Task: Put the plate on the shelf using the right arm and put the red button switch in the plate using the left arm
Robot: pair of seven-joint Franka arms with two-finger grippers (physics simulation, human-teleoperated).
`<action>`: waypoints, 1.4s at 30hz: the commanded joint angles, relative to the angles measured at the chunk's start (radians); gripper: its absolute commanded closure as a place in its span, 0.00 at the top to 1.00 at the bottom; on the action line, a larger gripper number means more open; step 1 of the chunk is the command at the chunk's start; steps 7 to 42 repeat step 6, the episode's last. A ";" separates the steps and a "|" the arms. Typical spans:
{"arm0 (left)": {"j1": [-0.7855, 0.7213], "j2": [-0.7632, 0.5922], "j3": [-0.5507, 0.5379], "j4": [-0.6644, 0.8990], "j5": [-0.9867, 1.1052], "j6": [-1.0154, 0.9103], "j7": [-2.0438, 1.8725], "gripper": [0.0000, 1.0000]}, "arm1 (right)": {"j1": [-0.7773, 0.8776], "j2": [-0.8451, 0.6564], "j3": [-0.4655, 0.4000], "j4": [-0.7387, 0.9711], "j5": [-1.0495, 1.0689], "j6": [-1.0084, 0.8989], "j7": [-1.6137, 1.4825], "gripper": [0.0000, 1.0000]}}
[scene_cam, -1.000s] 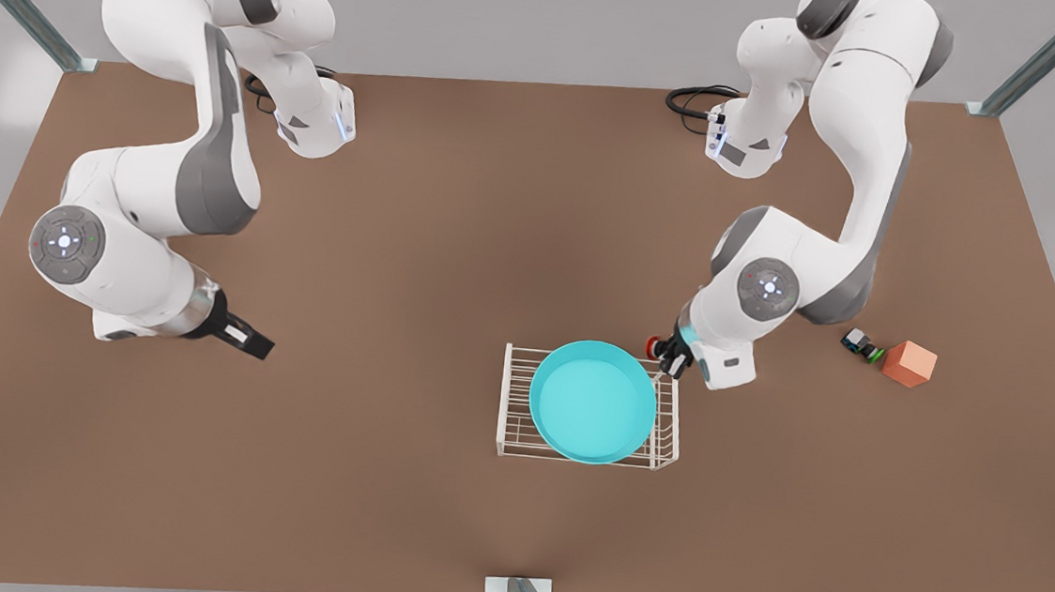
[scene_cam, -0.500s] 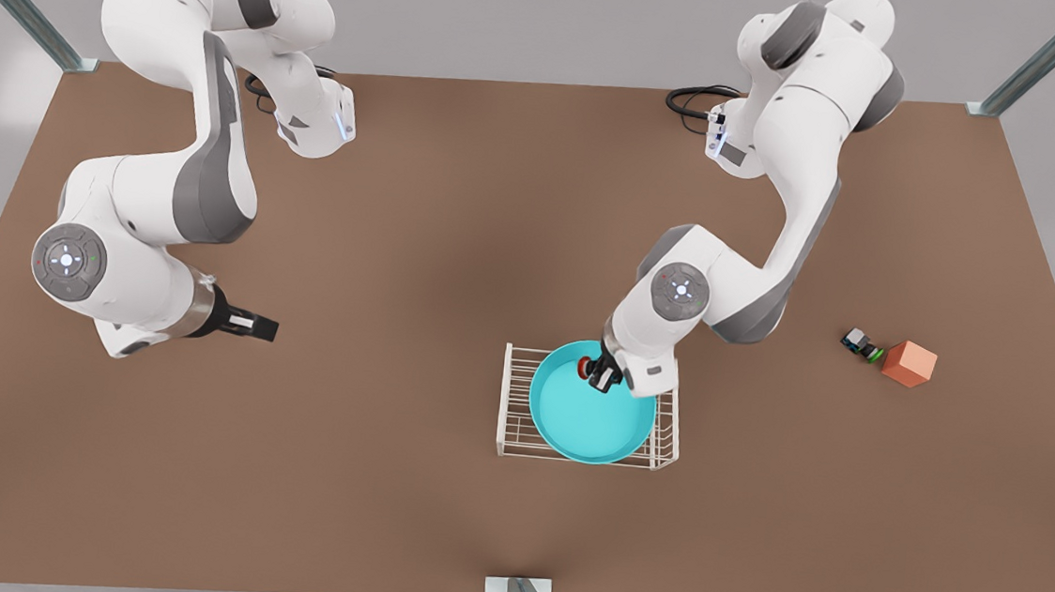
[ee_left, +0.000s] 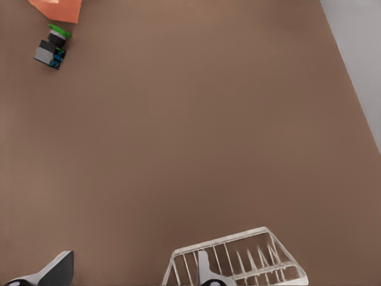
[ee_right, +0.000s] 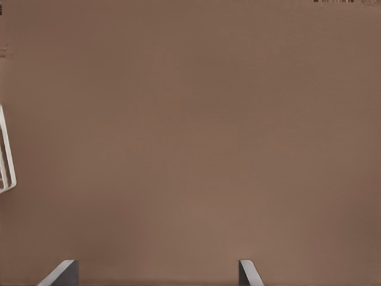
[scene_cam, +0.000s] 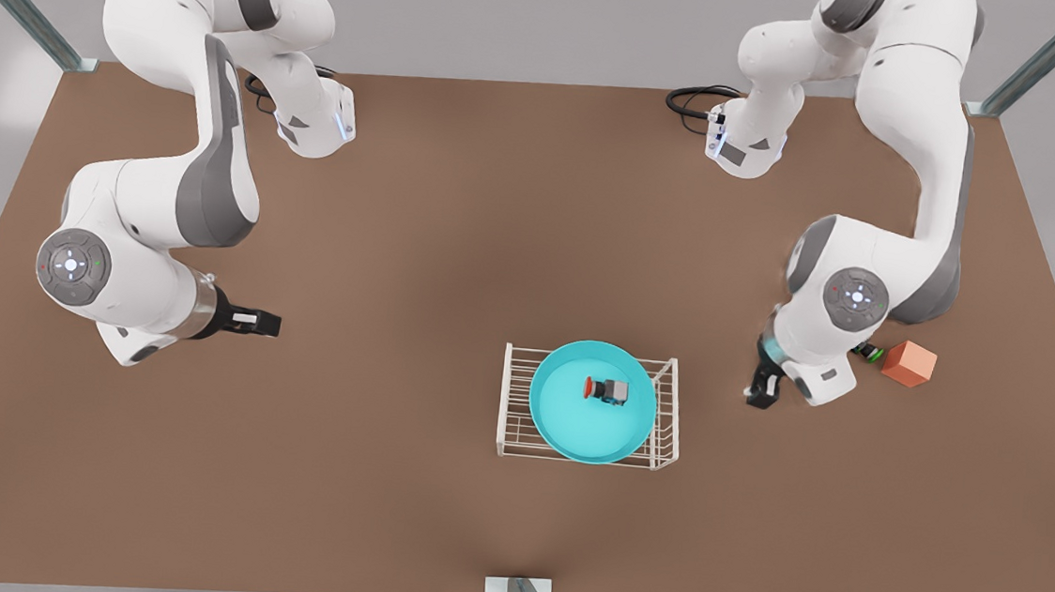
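Observation:
The turquoise plate (scene_cam: 565,421) lies on the white wire shelf (scene_cam: 512,398) at the table's middle front. On its side in the plate rests the red button switch (scene_cam: 605,390), its red cap toward the front view's left. My left gripper (scene_cam: 758,389) hangs open over bare table at the front view's right of the shelf, apart from it. In the left wrist view its fingertips (ee_left: 59,269) stand wide apart with an end of the shelf (ee_left: 238,262) just past them. My right gripper (scene_cam: 267,321) waits open far off at the front view's left, its fingers (ee_right: 62,271) wide.
A green-capped switch (scene_cam: 867,352) and an orange cube (scene_cam: 908,364) lie side by side behind the left arm's wrist, also seen as the switch (ee_left: 52,47) and cube (ee_left: 59,9). A shelf end (ee_right: 5,155) shows in the right wrist view. Brown table lies around the shelf.
The left gripper carried the red button switch over the plate, let it go there, and drew back to the front view's right. The right arm barely shifted.

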 commanded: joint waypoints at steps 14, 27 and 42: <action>0.079 0.019 0.001 0.087 -0.043 -0.075 1.015 1.00 | -0.001 -0.001 -0.002 0.002 0.000 -0.002 -0.094 1.00; 0.079 0.019 0.001 0.087 -0.043 -0.075 1.015 1.00 | -0.001 -0.001 -0.002 0.002 0.000 -0.002 -0.094 1.00; 0.079 0.019 0.001 0.087 -0.043 -0.075 1.015 1.00 | -0.001 -0.001 -0.002 0.002 0.000 -0.002 -0.094 1.00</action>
